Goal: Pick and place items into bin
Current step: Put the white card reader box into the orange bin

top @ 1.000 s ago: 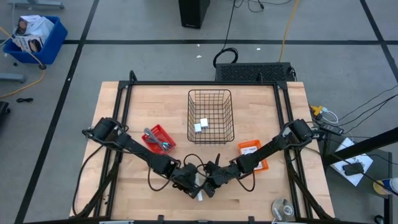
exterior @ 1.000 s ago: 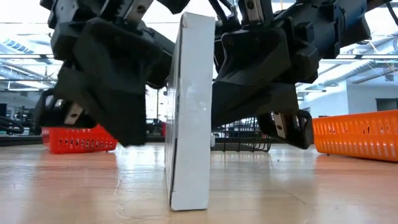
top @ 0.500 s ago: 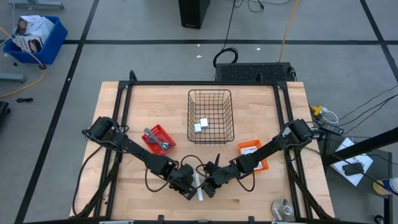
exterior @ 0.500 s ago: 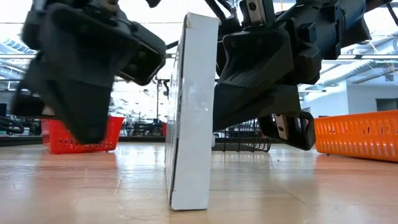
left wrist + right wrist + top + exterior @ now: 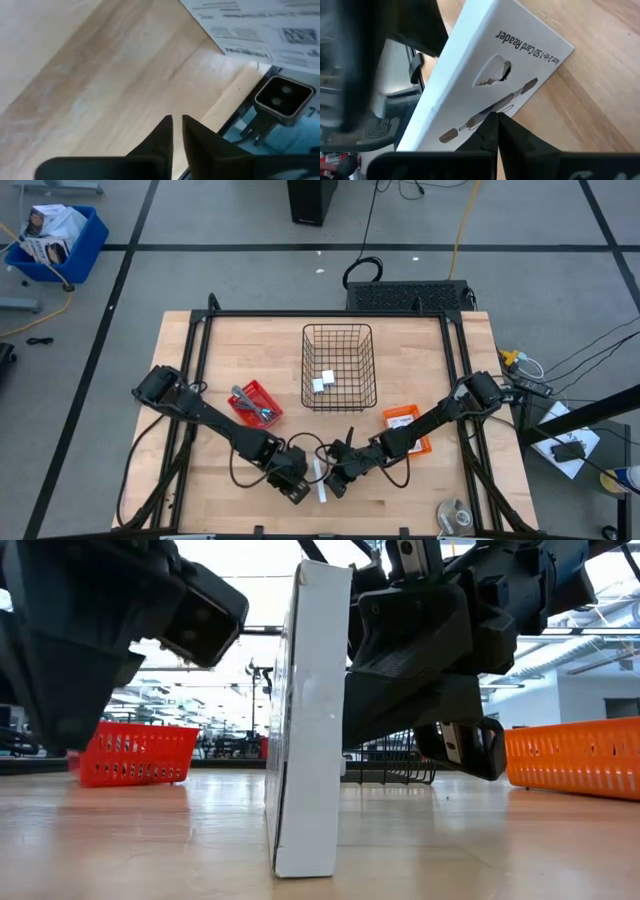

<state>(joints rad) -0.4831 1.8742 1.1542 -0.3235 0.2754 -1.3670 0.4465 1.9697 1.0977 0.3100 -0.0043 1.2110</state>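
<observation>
A flat white box (image 5: 321, 481), printed "SD Card Reader" (image 5: 490, 75), stands upright on one narrow edge (image 5: 304, 865) near the table's near edge. My right gripper (image 5: 495, 119) is shut and sits at the box's printed face. My left gripper (image 5: 176, 122) is slightly open, off to the box's left (image 5: 292, 486) with a clear gap between them (image 5: 80, 650). A black wire bin (image 5: 338, 367) holds two tiny white blocks (image 5: 322, 381). Slim tools (image 5: 252, 403) lie in a red tray. My right gripper rests its shut fingertips (image 5: 490, 125) against the box's broad printed face (image 5: 507, 102), coming from the table's right side and slanting down. The box stays upright, with its bottom edge on the table; in the low view the gripper body (image 5: 400, 670) stands close against that face.
A red tray (image 5: 254, 401) is left of the bin and an orange tray (image 5: 407, 426) is right of it, behind my right arm. The low camera (image 5: 280, 97) stands at the near edge, close to the box. Bare wood lies to the box's left.
My left gripper has drawn away from the box's left face toward the table's left, opening a wide gap. The box has stayed standing on its edge, and my right gripper has kept its place against it.
</observation>
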